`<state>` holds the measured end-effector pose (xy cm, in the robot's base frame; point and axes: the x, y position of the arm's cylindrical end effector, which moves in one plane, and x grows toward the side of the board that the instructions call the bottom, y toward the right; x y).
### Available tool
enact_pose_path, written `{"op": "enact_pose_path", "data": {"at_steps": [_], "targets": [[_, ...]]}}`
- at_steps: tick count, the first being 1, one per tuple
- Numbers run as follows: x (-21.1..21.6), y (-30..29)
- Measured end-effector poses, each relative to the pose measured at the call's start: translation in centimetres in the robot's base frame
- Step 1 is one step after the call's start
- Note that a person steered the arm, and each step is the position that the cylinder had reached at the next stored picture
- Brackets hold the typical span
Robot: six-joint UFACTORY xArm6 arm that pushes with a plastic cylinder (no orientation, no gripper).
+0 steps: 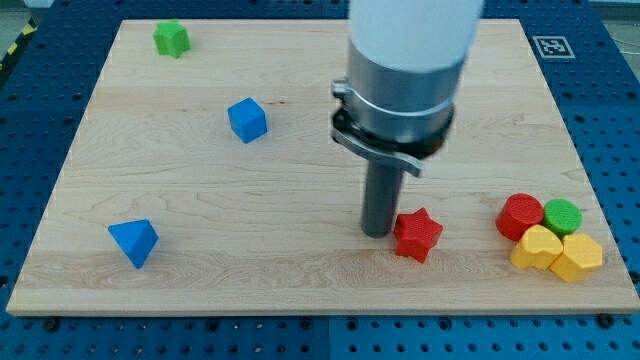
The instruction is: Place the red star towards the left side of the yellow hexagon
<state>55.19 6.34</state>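
- Board (300, 270) of pale wood filling most of the view, resting on a blue perforated surface (610, 110).
- Arm (410, 60) coming straight down from the view's top, white upper housing above a grey collar with a dark clamp, then the straight dark rod (380, 195), upright.
- No claw on this arm, so nothing apart, together or clamped; only my tip (377, 233), planted on the board just at the view's left of the red star (417, 235), touching it or nearly so; cannot tell which.
- Red star sitting in the lower right part of the board, to the view's left of the right-hand cluster and clearly apart from it.
- Cluster near the view's right edge: red cylinder (520, 216), green cylinder (562, 214), yellow rounded block (536, 247) of unclear shape, yellow hexagon (577, 257), all packed together and touching.
- Blue triangular block (134, 242) at lower left, well apart from everything.
- Blue cube (247, 120) in the upper middle-left.
- Green block (172, 39) near the top left corner, shape unclear.
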Motion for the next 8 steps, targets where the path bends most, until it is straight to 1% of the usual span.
{"op": "enact_pose_path", "data": {"at_steps": [1,2,5,6,7,8], "targets": [[1.3,1.2],[1.8,3.7],[1.9,7.4],[1.9,6.9],[1.8,2.8],[0.3,-2.8]]}}
